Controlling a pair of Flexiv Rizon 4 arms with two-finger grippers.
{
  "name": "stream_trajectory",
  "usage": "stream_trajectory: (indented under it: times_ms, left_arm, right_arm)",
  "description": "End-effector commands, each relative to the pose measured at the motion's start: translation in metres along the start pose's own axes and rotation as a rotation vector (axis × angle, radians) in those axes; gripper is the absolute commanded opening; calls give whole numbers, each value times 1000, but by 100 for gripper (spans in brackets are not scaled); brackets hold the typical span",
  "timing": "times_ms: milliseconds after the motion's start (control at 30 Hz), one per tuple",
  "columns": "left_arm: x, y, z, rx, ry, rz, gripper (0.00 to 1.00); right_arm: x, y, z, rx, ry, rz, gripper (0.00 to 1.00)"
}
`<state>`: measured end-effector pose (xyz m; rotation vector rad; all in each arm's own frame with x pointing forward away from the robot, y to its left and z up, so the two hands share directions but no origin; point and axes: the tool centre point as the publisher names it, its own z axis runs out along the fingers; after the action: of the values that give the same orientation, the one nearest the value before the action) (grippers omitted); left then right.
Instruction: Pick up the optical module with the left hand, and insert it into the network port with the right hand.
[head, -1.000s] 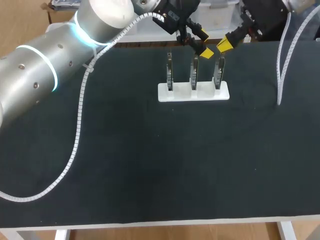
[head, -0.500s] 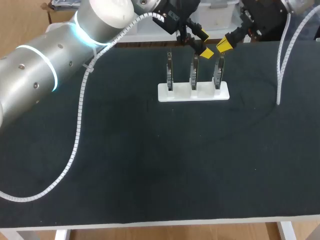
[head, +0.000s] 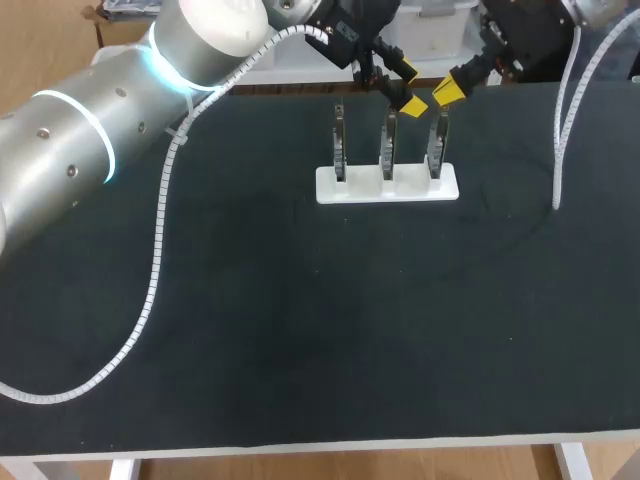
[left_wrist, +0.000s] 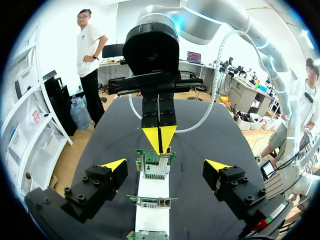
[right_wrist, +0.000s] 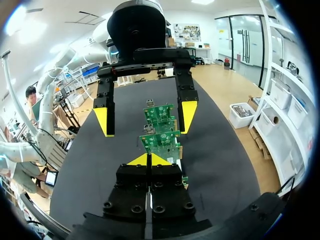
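Nothing has shifted since a second ago: both arms, the holder and the boards sit exactly where they were. My left arm (head: 90, 150) comes in broad from the left corner and reaches across the back of the dark worktop (head: 300, 330), its white-wrapped cable (head: 155, 250) trailing over the surface. The left tool (head: 408, 88) hangs at the far edge over the row of boards, fingers spread wide and gripping nothing. In its wrist view the row runs between the two open yellow tips. Below it a white holder (head: 360, 187) stands on the worktop with three green circuit boards (head: 388, 148) upright in it, side by side, each carrying a silvery metal part. I cannot make out the optical module as a piece of its own in any view. My right arm (head: 598, 10) enters at the far right corner, and the right tool (head: 448, 92) points down at the right-hand board (head: 437, 148). Its tips are pinched together into one yellow wedge just above that board's top edge — whether they touch it I cannot tell, and I see nothing held between them.
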<state>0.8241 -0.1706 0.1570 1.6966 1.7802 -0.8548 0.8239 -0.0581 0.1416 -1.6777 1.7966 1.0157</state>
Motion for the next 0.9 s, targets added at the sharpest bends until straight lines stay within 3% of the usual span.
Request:
stream_trajectory:
  times_ms: [33, 567, 900]
  left_arm:
    - [0, 3, 0, 5, 2, 2, 100]
    - [0, 3, 0, 5, 2, 2, 100]
    - [0, 3, 0, 5, 2, 2, 100]
  right_arm:
    - [5, -6, 6, -13, 0, 2, 0]
    - [6, -5, 7, -13, -9, 6, 0]
    - [-13, -10, -11, 32, -31, -33, 0]
